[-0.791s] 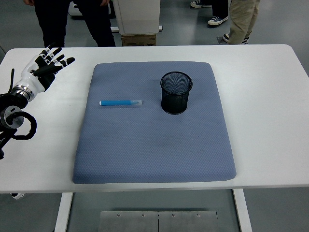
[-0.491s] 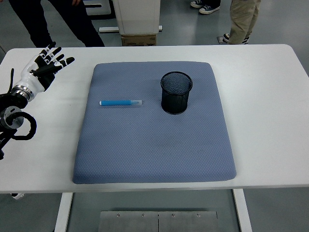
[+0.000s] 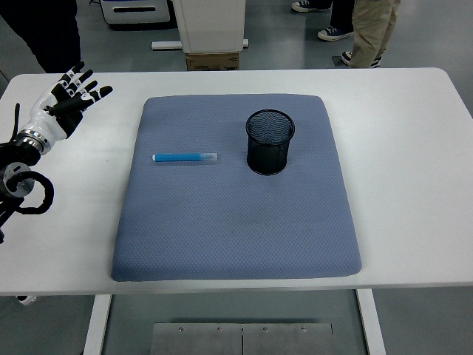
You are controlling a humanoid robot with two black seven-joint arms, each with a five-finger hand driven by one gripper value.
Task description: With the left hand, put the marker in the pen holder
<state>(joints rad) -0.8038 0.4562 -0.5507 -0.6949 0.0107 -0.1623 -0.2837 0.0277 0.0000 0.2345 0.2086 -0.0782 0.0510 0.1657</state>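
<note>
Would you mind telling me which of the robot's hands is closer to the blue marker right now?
Left. The left hand is open over the table's far-left corner, off the mat and up-left of the marker. The right hand is not in view.

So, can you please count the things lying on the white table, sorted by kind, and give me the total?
Blue marker: 1
Black mesh pen holder: 1
Grey-blue mat: 1
Total: 3 (the robot's left hand, open over the table's far left corner, is not counted)
</note>
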